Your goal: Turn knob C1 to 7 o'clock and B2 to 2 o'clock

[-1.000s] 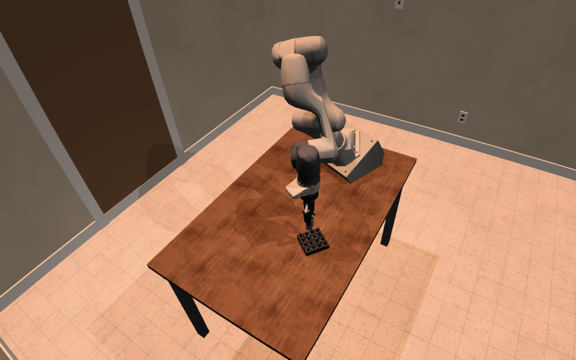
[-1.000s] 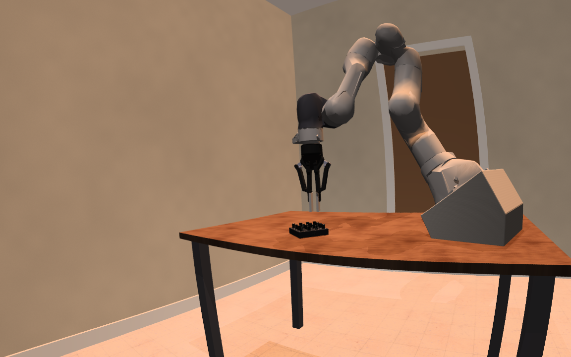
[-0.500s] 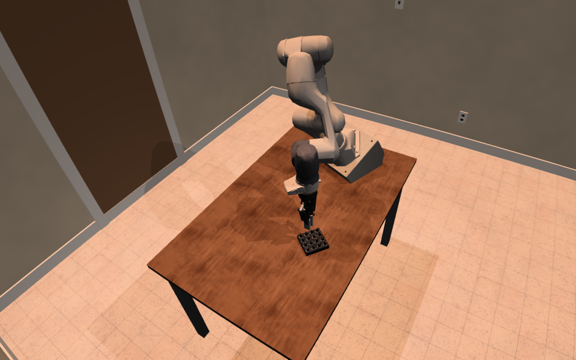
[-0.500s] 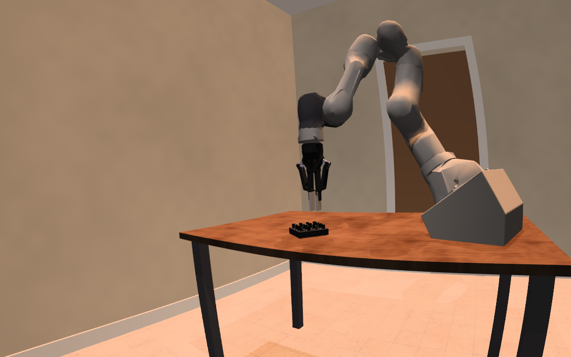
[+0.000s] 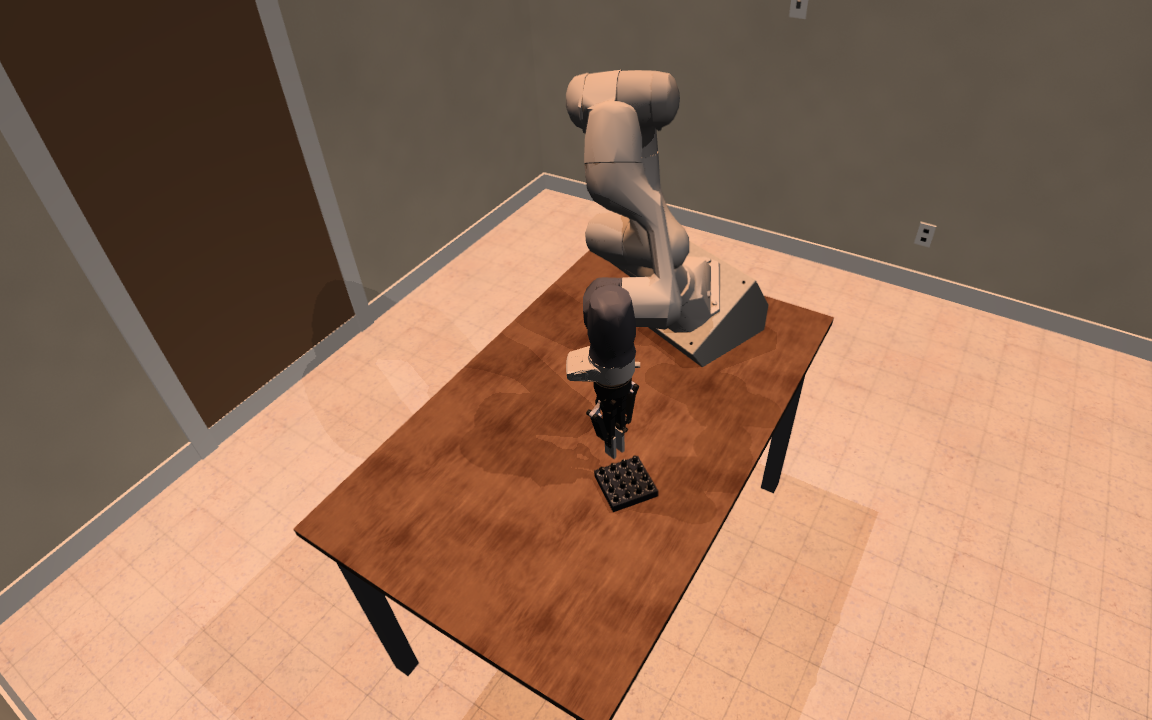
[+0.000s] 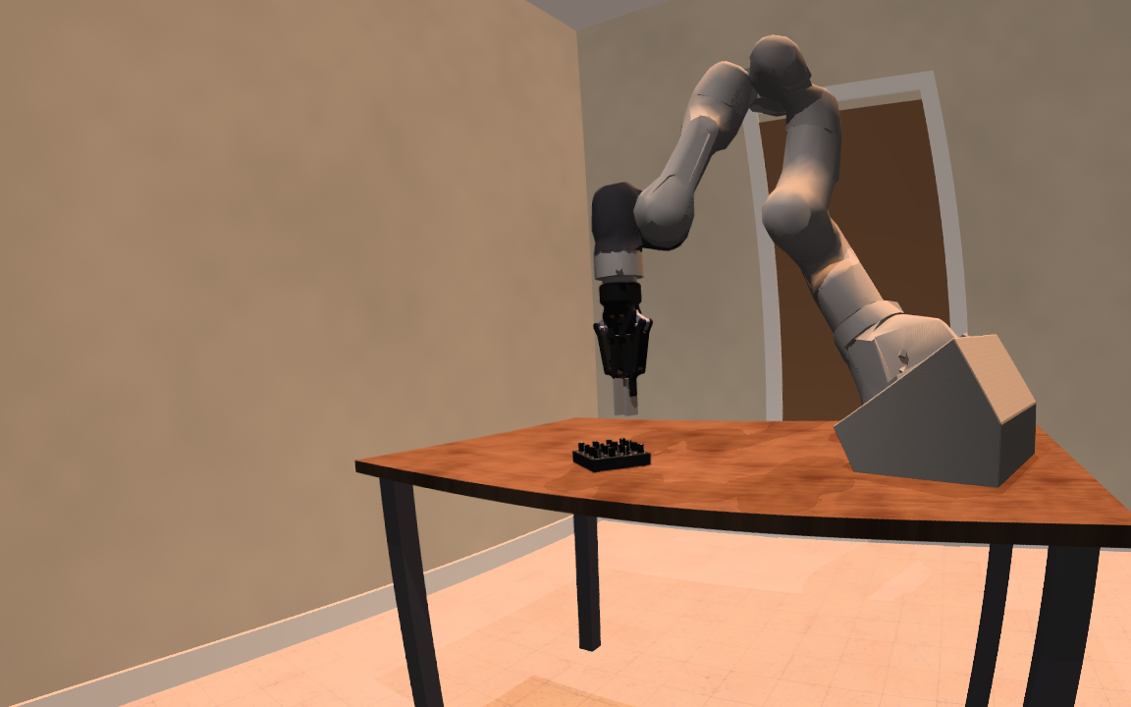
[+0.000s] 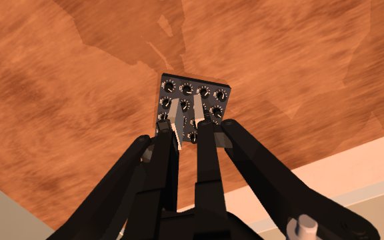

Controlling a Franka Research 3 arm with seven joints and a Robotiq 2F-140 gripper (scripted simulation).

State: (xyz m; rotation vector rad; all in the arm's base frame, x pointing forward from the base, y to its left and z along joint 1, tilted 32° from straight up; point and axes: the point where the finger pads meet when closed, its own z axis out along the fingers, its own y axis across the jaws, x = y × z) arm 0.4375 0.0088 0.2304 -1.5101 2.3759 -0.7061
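Note:
The knob box (image 5: 626, 483) is a small black square box with a grid of dark knobs, standing flat on the brown table. It also shows in the side view (image 6: 611, 454) and in the wrist view (image 7: 192, 107). The printed names are too small to read, so I cannot tell which knobs are C1 and B2. My gripper (image 5: 616, 445) (image 6: 629, 400) points straight down and hovers a short way above the box. Its fingers are nearly shut with only a narrow gap and nothing between them (image 7: 186, 105). The fingers hide some knobs in the middle and near rows in the wrist view.
The robot's grey base (image 5: 714, 313) stands at the far end of the table (image 6: 939, 412). The table edge lies close to the box on the right in the overhead view. A brown door is in the wall beyond.

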